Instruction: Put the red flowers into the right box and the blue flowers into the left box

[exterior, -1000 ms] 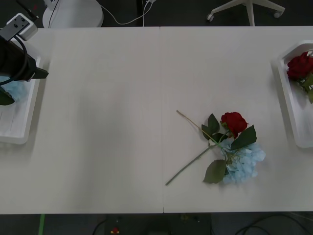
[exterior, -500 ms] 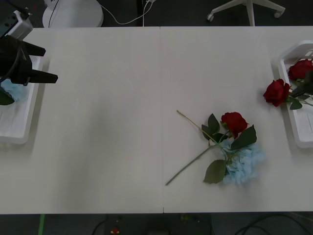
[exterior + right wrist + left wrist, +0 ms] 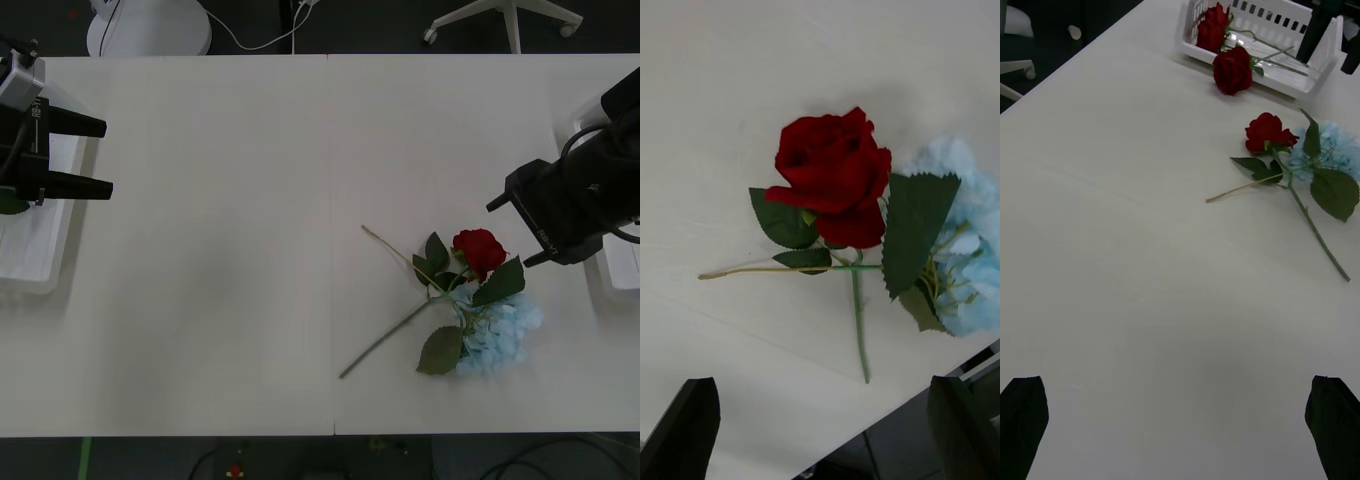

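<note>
Rose lay on the table touching a blue flower, just ahead of the right gripper, which hung spread and empty; left gripper gaped over its box.

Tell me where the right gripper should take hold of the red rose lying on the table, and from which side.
Probably the bare green stem below the leaves, coming straight down from above. The red rose lies flat, its leaves overlapping the blue flower, while the lower stem runs free across the table. The open right gripper is beside the bloom.
</note>
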Robot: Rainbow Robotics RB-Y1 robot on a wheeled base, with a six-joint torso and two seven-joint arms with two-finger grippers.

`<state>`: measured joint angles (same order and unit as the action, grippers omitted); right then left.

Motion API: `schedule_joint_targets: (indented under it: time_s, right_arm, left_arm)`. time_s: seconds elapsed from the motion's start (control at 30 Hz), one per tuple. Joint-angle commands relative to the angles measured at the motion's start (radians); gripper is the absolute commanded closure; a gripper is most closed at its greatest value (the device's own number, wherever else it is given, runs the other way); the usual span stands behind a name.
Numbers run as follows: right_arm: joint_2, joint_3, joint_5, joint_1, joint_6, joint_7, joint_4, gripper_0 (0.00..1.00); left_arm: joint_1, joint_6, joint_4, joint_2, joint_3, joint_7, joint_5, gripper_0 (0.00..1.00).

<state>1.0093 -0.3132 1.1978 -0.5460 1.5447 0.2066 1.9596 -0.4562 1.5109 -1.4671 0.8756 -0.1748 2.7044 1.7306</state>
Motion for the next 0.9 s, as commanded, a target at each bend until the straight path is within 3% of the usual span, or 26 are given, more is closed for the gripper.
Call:
schedule_joint_targets:
  time_s: [0.03, 0.2, 0.43, 0.73, 0.9]
  right_arm:
    - [0.041, -0.064, -0.02, -0.037, -0.02, 0.226, 0.11, 0.2]
    - [0.012, -0.139, -0.069, -0.037, -0.037, 0.498, 0.176, 0.19]
    - [-0.081, -0.242, -0.21, -0.04, -0.052, 0.726, 0.14, 0.19]
    - [-0.181, -0.363, -0.382, -0.04, -0.09, 0.846, 0.051, 0.19]
    - [-0.261, -0.366, -0.414, -0.038, -0.095, 0.846, -0.044, 0.19]
  left_arm:
    - [0.017, 0.011, 0.067, 0.078, 0.028, 0.001, 0.067, 0.0]
    - [0.016, -0.003, 0.117, 0.131, 0.083, 0.001, 0.149, 0.0]
    - [0.016, 0.0, 0.117, 0.157, 0.103, 0.001, 0.195, 0.0]
    - [0.016, 0.003, 0.117, 0.157, 0.104, 0.001, 0.205, 0.0]
    - [0.016, 0.0, 0.117, 0.157, 0.103, 0.001, 0.207, 0.0]
